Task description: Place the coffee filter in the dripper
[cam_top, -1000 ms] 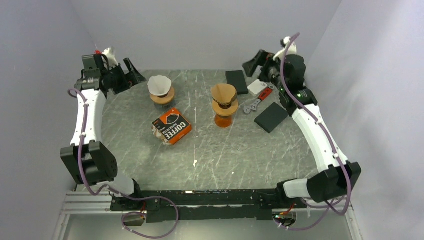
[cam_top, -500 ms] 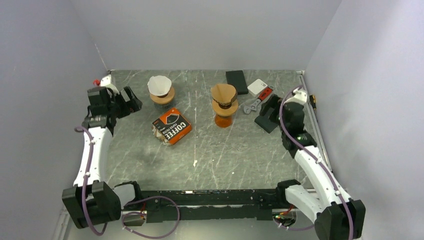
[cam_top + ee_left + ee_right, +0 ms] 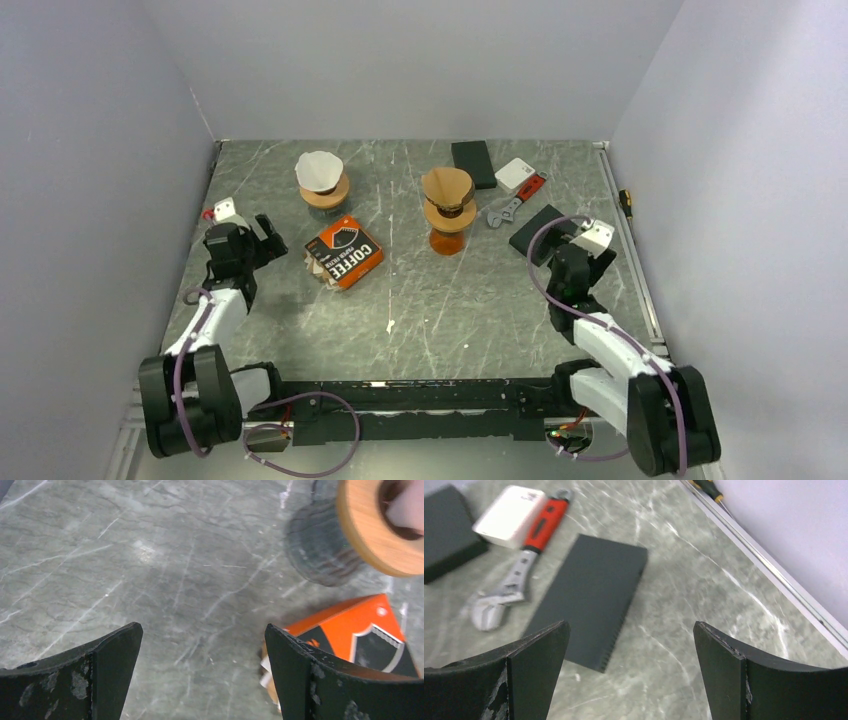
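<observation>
Whereas a second ago both arms were stretched out to the far side of the table (image 3: 450, 320), they have now folded back toward their bases. The left gripper (image 3: 202, 635) hangs low over bare marble just beside the orange filter box (image 3: 343, 252), and the right gripper (image 3: 631, 630) looks down on the black pad (image 3: 589, 597) and the wrench (image 3: 519, 577). Both sets of jaws are spread wide with nothing between them (the wrist views show only tabletop and part of the black pad in the gap).

A white coffee filter (image 3: 319, 170) sits in the wooden-collared dripper (image 3: 326, 192) at the far left, and a brown filter (image 3: 446, 184) sits in the second dripper (image 3: 447, 212) on its amber carafe (image 3: 446, 242) — neither has moved across the overhead views. Judging by that, the placing looks finished, and the retreat reads as a return to rest rather than a reach for another filter. Whether the paper lies snug against the cone is too small to tell.
</observation>
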Available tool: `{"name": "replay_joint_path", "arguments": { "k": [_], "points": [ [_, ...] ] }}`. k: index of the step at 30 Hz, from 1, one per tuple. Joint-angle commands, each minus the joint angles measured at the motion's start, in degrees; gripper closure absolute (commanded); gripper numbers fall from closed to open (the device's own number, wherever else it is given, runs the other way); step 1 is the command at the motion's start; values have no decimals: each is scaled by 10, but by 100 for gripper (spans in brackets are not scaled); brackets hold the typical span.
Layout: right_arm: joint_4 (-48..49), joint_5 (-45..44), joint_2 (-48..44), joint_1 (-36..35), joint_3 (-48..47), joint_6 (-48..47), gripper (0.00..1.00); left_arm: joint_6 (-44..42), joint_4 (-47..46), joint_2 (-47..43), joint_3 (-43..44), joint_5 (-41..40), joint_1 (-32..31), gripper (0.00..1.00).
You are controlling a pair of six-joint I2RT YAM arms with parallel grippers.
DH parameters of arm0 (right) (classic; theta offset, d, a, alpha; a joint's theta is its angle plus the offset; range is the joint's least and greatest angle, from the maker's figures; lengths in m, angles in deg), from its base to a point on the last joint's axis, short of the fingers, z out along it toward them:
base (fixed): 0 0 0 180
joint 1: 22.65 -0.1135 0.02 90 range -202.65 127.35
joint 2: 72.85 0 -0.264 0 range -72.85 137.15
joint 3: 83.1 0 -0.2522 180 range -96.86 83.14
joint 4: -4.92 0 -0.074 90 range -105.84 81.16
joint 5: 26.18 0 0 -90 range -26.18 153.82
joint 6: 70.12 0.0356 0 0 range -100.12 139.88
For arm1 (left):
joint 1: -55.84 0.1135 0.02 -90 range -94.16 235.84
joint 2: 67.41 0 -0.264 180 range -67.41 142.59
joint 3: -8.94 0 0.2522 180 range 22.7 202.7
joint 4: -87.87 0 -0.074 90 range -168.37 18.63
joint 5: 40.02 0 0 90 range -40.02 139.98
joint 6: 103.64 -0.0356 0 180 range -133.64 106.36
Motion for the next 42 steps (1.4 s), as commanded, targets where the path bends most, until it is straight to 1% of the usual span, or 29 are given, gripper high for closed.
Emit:
{"name": "replay_joint_path", "arguments": {
  "k": [1,4,5,6,7,8,9,11,12,13,14,15,16,17,18,19,20,21,22,23,24,25,27,29,30,33,35,42],
  "points": [
    [147,-80,61,3,33,-9,0,-39,-218,48,-46,-75,-12,1],
    [209,-78,119,3,33,-7,0,-54,-320,84,-82,-124,-26,1],
    [221,-93,145,3,25,3,0,-73,-367,101,-96,-131,-30,1],
    [213,-102,167,3,13,9,0,-72,-415,124,-103,-143,-32,0],
    [206,-117,191,3,-1,8,0,-67,-419,141,-94,-147,-32,1],
    [192,-129,211,4,-21,3,0,-70,-369,152,-72,-133,-32,0],
    [181,-133,225,4,-35,-11,0,-78,-366,169,-66,-126,-35,0],
    [236,-133,247,4,-32,-61,0,-90,-417,203,-75,-104,-39,1],
    [296,-121,253,7,-12,-84,0,-95,-442,220,-89,-98,-41,0],
    [361,-88,258,15,10,-103,0,-101,-508,239,-109,-89,-44,0],
    [368,-66,261,23,22,-89,0,-110,-568,269,-127,-80,-48,0],
    [412,-42,269,32,36,-106,0,-123,-637,295,-144,-67,-51,1],
    [430,-14,269,35,45,-114,0,-135,-683,319,-152,-66,-57,0],
    [423,23,259,38,51,-115,0,-136,-644,311,-149,-58,-59,0],
    [453,57,267,44,61,-123,0,-132,-584,289,-136,-54,-61,1],
    [475,91,288,55,70,-125,0,-133,-569,291,-120,-63,-63,0],
    [529,105,318,61,72,-142,0,-138,-586,308,-114,-69,-65,0],
    [473,91,311,58,47,-141,0,-143,-582,311,-106,-64,-66,1],
    [412,118,300,68,33,-120,0,-145,-544,300,-97,-53,-68,1],
    [449,134,312,78,40,-128,0,-145,-512,296,-86,-44,-68,1],
    [443,134,308,81,38,-124,0,-153,-508,304,-79,-37,-69,0],
    [414,138,299,82,35,-114,0,-158,-513,314,-70,-32,-69,0],
    [450,134,310,81,40,-126,0,-158,-476,305,-62,-29,-70,1],
    [418,138,301,82,35,-117,0,-161,-482,309,-59,-29,-70,0],
    [434,135,306,82,37,-124,0,-162,-501,313,-66,-29,-70,0],
    [424,137,303,83,36,-119,0,-161,-477,308,-61,-24,-70,0],
    [430,135,304,82,36,-123,0,-161,-492,313,-62,-23,-70,0],
    [428,135,305,82,36,-121,0,-161,-487,312,-62,-22,-70,0]
  ]
}}
